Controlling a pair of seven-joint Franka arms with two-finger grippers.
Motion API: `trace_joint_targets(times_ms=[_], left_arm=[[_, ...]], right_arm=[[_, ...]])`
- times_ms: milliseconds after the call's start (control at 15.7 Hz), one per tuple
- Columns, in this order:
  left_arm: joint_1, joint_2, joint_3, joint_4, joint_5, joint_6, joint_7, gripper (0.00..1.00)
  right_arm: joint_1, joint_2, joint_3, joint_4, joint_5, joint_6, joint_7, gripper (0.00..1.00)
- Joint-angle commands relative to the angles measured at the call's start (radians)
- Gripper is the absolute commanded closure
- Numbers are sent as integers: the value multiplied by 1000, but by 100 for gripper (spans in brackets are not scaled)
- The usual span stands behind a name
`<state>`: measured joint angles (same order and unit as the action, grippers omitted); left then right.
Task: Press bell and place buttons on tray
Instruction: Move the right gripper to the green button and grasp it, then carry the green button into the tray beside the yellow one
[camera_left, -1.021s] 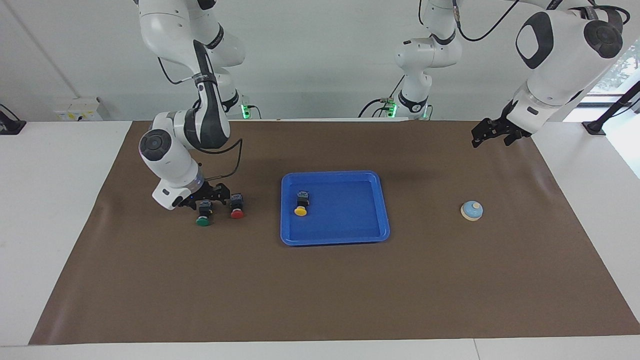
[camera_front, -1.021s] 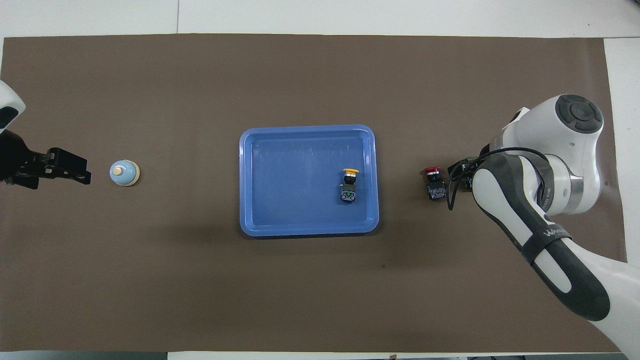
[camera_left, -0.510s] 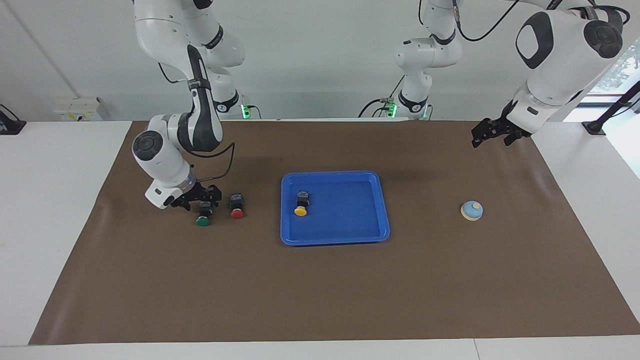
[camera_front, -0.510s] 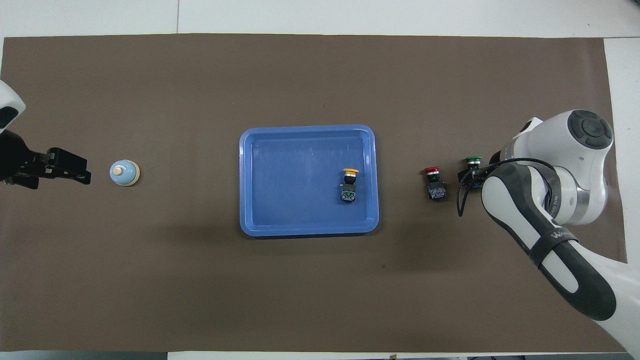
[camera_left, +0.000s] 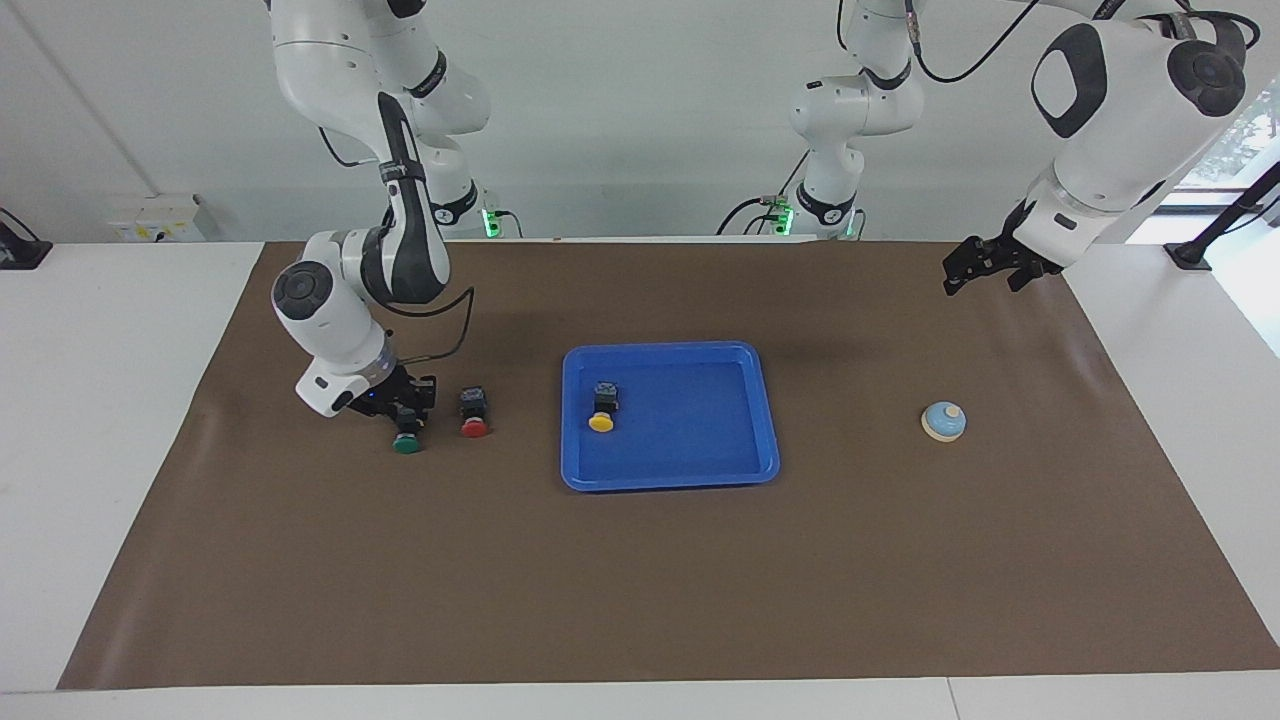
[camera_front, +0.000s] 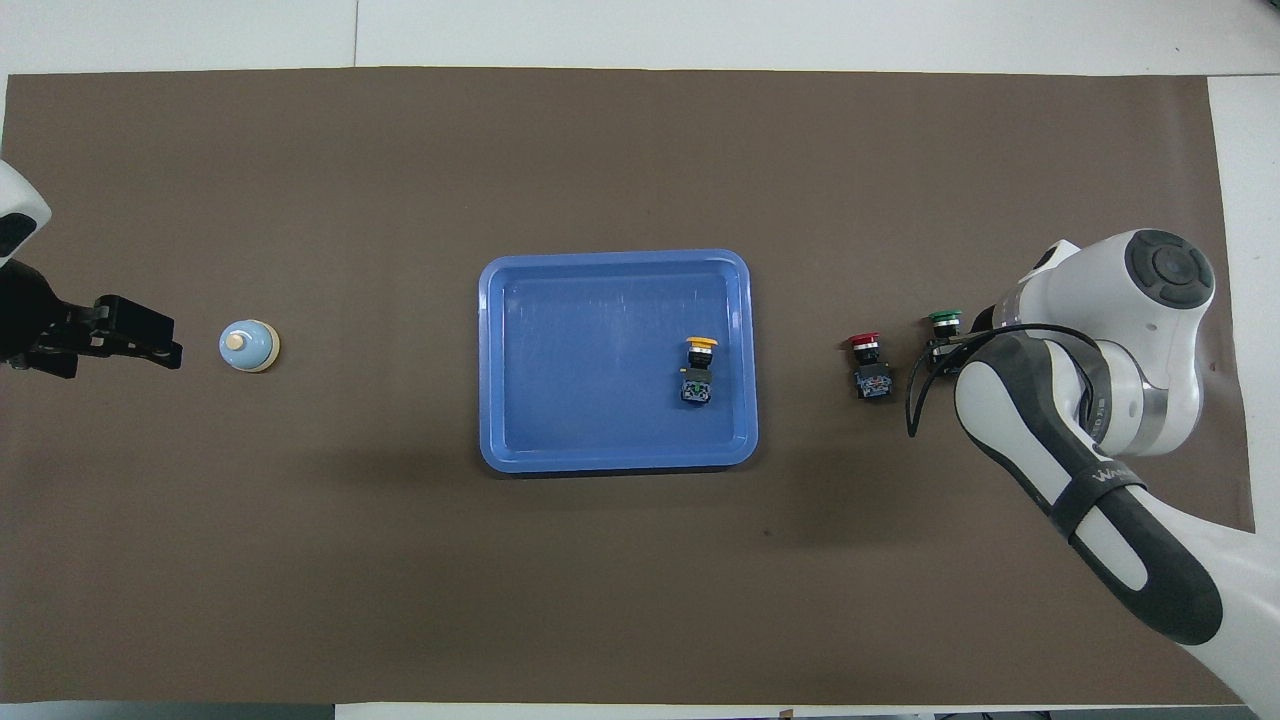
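One button, the green button (camera_left: 406, 437), is now clamped by the right gripper (camera_left: 408, 412) (previously apart); tray (camera_left: 700, 470) placement follows; left gripper (camera_left: 975, 268) waits, spread.

one button (camera_left: 601, 410) in tray (camera_left: 745, 465), two buttons (camera_left: 474, 412) beside it, bell (camera_left: 943, 421) apart

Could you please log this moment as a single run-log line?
right gripper: shut on green button | left gripper: open, waiting | yellow button: in tray | red button: on table | bell: untouched
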<state>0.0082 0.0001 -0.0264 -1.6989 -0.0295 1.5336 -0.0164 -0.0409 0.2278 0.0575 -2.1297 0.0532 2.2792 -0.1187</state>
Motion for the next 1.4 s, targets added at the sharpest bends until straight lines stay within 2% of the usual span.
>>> trace_joint_targets(times_ms=[0,191,383,574,702,957,1340], left_arm=[[-1,6,2,21,5,-18,-10,0],[-1,6,2,21,5,-16,-10,0],[-1,6,2,21,5,-16,-10,0],[-1,6,2,21,5,-18,-10,0],[-1,6,2,21,5,-16,-10,0],[-1,6,2,21,5,-16,-10,0],[-1,6,2,21,5,-16,-10,0]], right_arm=[[18,-24,27,58,2,-62,34,100],[155,1,30,210,7,-202,202,100],[327,24,30,250,11,-193,425,100],[458,154,30,452,11,-225,572,100],[547,250,28,549,7,-228,670,100],[562,275,30,557,5,-193,700,100],[562,266,31,484,8,-162,695,100]])
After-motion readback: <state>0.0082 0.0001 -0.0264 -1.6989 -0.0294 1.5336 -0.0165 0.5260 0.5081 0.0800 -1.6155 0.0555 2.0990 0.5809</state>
